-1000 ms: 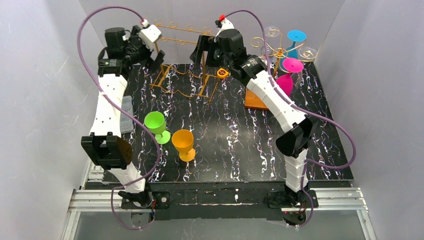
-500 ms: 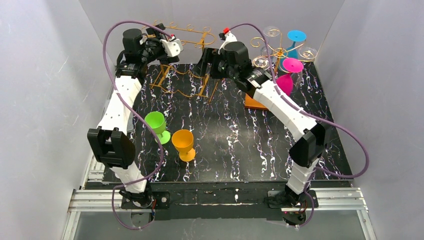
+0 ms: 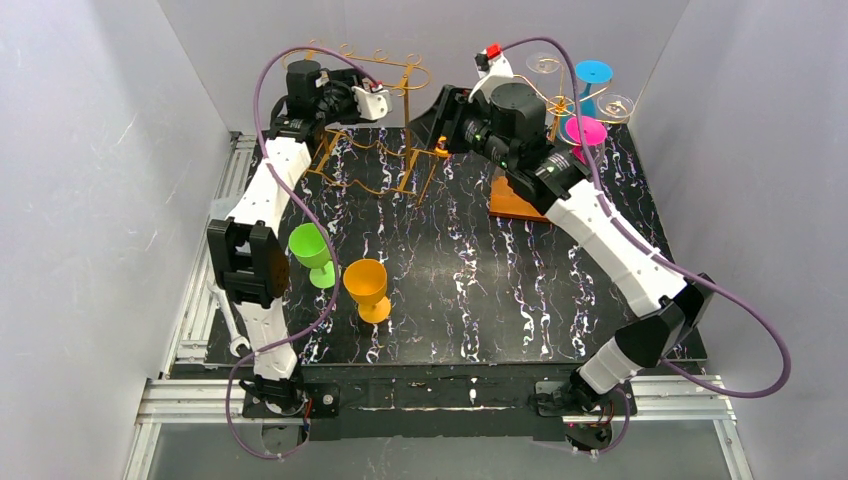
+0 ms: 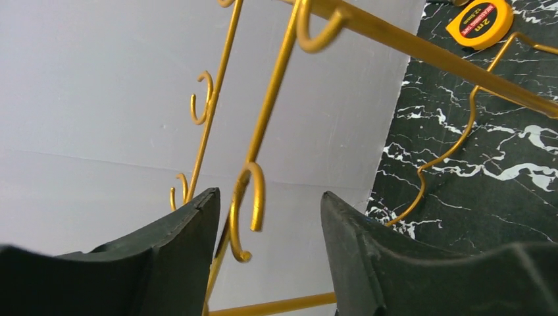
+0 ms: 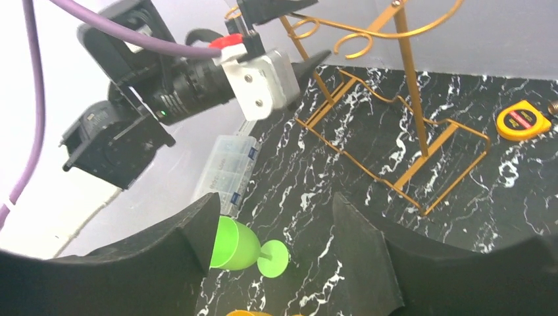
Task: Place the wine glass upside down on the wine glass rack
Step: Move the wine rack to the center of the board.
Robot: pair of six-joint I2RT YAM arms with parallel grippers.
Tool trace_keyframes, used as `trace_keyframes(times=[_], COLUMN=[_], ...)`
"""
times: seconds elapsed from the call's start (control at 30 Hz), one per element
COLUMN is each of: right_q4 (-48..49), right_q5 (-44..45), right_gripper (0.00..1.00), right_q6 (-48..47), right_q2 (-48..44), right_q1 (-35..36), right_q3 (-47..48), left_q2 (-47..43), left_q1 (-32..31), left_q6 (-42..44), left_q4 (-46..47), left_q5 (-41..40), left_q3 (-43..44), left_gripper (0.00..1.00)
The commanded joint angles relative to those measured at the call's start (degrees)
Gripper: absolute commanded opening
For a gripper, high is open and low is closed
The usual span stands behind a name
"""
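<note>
At the back of the table (image 3: pixel 480 290), the left gripper (image 4: pixel 270 204) is hovering high against the gold rack (image 5: pixel 409 85). Its fingers (image 4: pixel 191 243) are spread apart, and one curled hook (image 4: pixel 258 197) of the rack is hanging in the gap between them. The wrist view is not showing whether either finger is touching the wire. Nothing is being held there.

The right gripper (image 5: pixel 275 207) is hanging just beside the rack's right end, also parted and empty, and is looking down across the rack's base.

The glasses are sitting well away from both arms. A green glass (image 3: pixel 310 246) and an orange glass (image 3: pixel 365 283) are standing upright on their feet, near each other, at the front left of the table (neither is on the rack).

A yellow tape measure (image 4: pixel 479 23) is lying on the marble just beside the rack's right foot. A clear plastic box (image 5: pixel 227 171) is resting along the table's left edge, near the green glass.

Behind the right arm, a second rack (image 3: pixel 545 100) is carrying a pink glass (image 3: pixel 583 130), a blue glass (image 3: pixel 593 72) and some clear ones, though the arm is hiding part of it.
</note>
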Motion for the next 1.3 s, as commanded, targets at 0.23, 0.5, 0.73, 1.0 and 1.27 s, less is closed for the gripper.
trace_keyframes(times=[0.23, 0.5, 0.73, 1.0, 1.27], right_q4=[2.2, 2.2, 2.2, 1.7, 0.2], right_q5=[2.8, 2.7, 3.5, 4.3, 5.9], right_gripper=[0.63, 0.63, 0.62, 0.62, 0.63], right_q6=[-1.5, -1.3, -1.3, -1.6, -2.4], right_q2=[-7.4, -10.3, -13.1, -16.0, -20.2], right_q1=[-0.8, -2.5, -3.3, -4.0, -4.2], right_q3=[-8.6, -11.5, -14.6, -17.1, -21.0], left_q2=[-1.7, -7.1, -14.7, -22.8, -28.7], left_q1=[-2.8, -6.5, -11.1, -18.0, -22.3], left_q6=[3.6, 4.3, 8.2, 10.1, 6.5], left_q4=[3.0, -0.3, -4.9, -13.1, -13.5], left_q5=[-1.7, -5.0, -10.7, -17.6, -22.6], left_q3=[3.0, 0.2, -6.2, -13.6, -22.4], left_gripper=[0.24, 0.08, 0.05, 0.07, 0.41])
